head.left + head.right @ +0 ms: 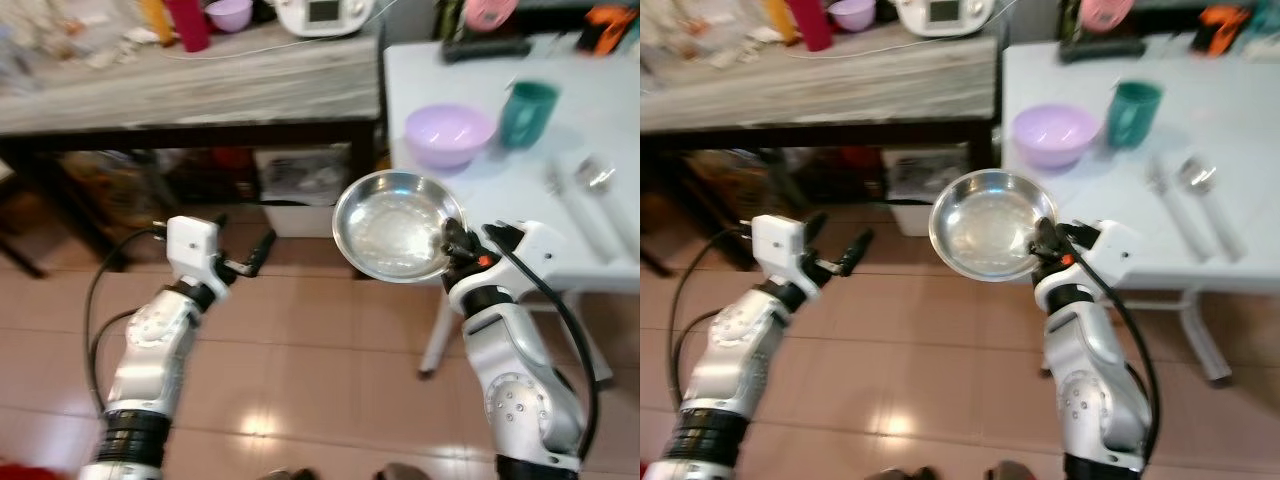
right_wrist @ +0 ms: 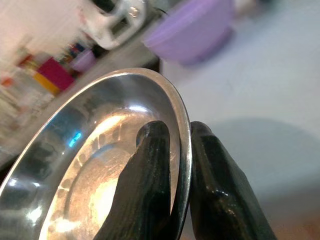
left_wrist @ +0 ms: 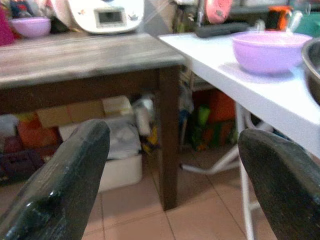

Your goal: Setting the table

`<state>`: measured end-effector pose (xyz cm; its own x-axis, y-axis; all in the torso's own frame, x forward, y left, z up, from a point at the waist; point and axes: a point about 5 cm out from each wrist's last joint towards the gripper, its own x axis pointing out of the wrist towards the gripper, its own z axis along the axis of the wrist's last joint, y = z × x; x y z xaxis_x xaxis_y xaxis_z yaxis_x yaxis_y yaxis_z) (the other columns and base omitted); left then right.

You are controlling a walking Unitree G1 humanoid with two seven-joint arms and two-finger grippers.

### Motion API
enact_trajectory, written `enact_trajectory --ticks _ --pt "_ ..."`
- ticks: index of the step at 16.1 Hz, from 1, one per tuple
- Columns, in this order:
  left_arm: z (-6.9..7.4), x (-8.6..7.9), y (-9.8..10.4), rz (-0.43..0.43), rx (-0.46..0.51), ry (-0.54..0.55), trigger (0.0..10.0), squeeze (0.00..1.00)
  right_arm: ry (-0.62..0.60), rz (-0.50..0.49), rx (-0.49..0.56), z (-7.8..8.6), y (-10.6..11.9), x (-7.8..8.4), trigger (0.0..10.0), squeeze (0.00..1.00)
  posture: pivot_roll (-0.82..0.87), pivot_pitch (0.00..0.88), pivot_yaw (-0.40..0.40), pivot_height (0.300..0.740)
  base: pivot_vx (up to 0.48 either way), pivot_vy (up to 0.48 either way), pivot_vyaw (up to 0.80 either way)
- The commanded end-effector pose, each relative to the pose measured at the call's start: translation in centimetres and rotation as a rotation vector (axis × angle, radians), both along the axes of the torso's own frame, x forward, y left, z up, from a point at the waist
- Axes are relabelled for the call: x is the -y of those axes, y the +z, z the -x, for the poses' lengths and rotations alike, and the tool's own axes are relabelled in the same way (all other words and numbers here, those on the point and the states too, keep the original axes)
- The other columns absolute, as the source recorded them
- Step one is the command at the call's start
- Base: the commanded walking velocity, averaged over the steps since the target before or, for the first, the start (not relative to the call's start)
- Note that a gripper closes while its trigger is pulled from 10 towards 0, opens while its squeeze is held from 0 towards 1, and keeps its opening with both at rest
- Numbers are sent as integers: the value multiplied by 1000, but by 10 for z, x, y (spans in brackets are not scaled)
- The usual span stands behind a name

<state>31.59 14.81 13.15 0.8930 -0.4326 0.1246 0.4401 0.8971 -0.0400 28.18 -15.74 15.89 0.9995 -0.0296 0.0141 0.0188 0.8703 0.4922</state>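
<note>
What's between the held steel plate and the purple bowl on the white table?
Nothing: in the left eye view, only bare white table separates the steel plate, pinched by the right gripper, from the purple bowl.

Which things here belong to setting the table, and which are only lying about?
For the job: steel plate pinched at its rim by the right pincer; purple bowl, green cup, cutlery on the white table.

Lying about: white appliance, red container, small purple bowl on the wooden table.
</note>
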Motion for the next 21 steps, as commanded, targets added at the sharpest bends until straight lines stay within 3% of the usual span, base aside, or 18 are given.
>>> enact_trajectory --ticks 1,8,10,11,13,21 --pt "-1 -6 3 -16 9 18 10000 0 -6 0 36 1 6 -4 10000 0 -263 101 108 740 0 480 0" --pt "2 5 0 2 7 16 10000 0 -49 48 61 0 8 4 10000 0 -263 89 107 740 0 480 0" --pt "2 4 3 9 34 54 10000 0 -56 58 65 0 8 6 10000 0 -262 88 105 740 0 0 0" --pt "4 4 3 56 11 32 10000 0 -59 71 68 0 8 7 10000 0 -262 87 104 740 0 0 0" --pt "6 6 3 72 8 20 10000 0 -59 84 70 0 8 7 10000 0 -262 87 104 740 120 0 0" --pt "10 12 3 80 -1 -12 10000 0 -60 134 74 1 7 9 10000 0 -264 89 103 740 425 0 0"
